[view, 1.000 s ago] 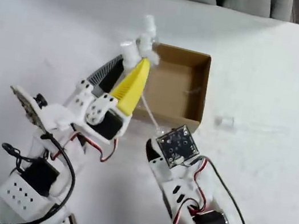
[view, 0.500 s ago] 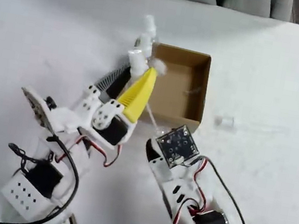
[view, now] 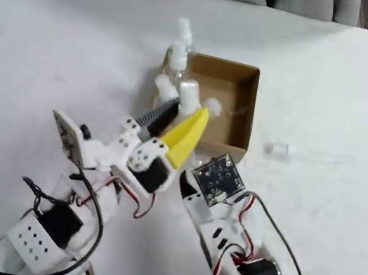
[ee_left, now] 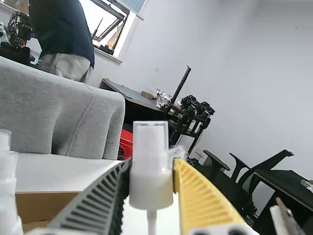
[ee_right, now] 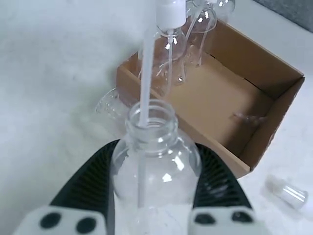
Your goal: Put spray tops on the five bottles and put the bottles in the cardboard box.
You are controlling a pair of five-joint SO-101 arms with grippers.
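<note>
**Right wrist view: tube in bottle neck, top not yet seated**

Right gripper [ee_right: 156, 149] was clenched around the body of 1 clear bottle [ee_right: 154, 171], below the shoulder. The bottle was upright, long axis vertical, mouth up, just beside the cardboard box [view: 226, 62] at its 6 o'clock side. Left gripper [view: 188, 112] was clamped on the white spray top [ee_left: 150, 166] at its collar, head upward. Its dip tube [ee_right: 145, 73] ran on a slant. The lower end was inside the neck, and in the high view the upper end leaned toward 11 o'clock over the box edge.

Judgement on handling: the bottle appeared empty, light and thin-walled. Its smooth sides would likely slip or dent under a hard squeeze, so the mid-body hold suited it. The spray head looked rigid and safe to pinch. The tube looked thin and bendable and should carry no load. The top needed bringing upright over the neck before pressing down.

3 capped bottles [view: 178, 47] stood along the box's left side, from the 11 o'clock corner down; whether inside could not be told. 1 loose top [view: 278, 150] lay on the table [view: 351, 81] at the box's 3 o'clock.
</note>
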